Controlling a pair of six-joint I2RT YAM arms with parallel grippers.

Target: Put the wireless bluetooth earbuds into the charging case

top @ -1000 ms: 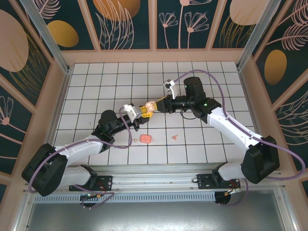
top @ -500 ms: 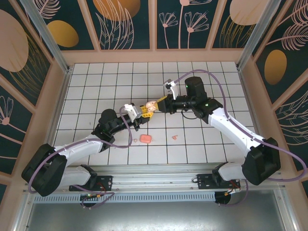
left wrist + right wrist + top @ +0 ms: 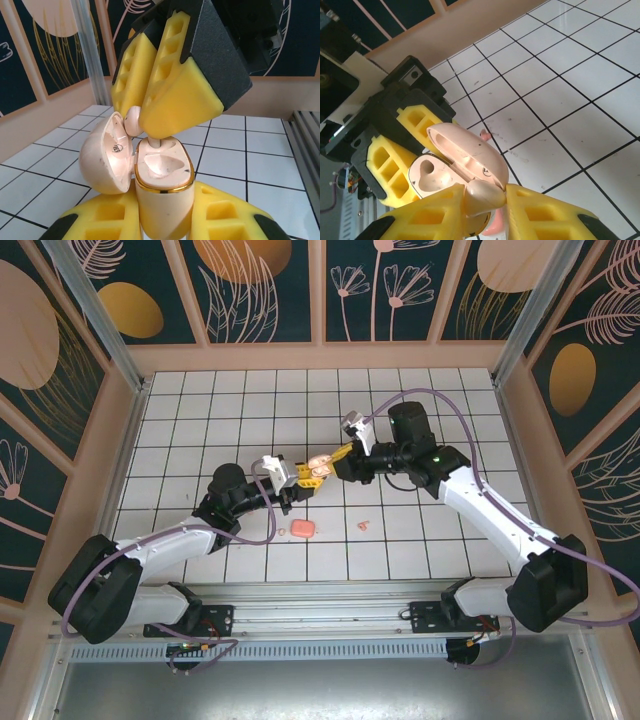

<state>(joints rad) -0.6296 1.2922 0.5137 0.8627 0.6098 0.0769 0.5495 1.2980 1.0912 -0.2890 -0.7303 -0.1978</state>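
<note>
The charging case (image 3: 162,200) is a cream pod with a gold rim, standing upright with its lid (image 3: 107,160) swung open to the left. My left gripper (image 3: 162,207) is shut on its body and holds it above the table (image 3: 316,469). My right gripper (image 3: 485,200) is shut on one cream earbud (image 3: 487,192). That earbud (image 3: 132,120) sits over the case's far socket, its stem at the hole. The near socket (image 3: 160,165) is empty. A second pink earbud (image 3: 362,525) lies on the tiles, to the right of both grippers (image 3: 300,477) (image 3: 338,457).
A salmon-pink rounded-square piece (image 3: 303,529) lies on the white grid table (image 3: 200,420) just in front of the grippers. Wooden walls and metal posts (image 3: 110,330) ring the table. Both arms meet at mid-table.
My right gripper closed further on the earbud, then tipped and moved slightly right. The left gripper shifted the case only slightly.
</note>
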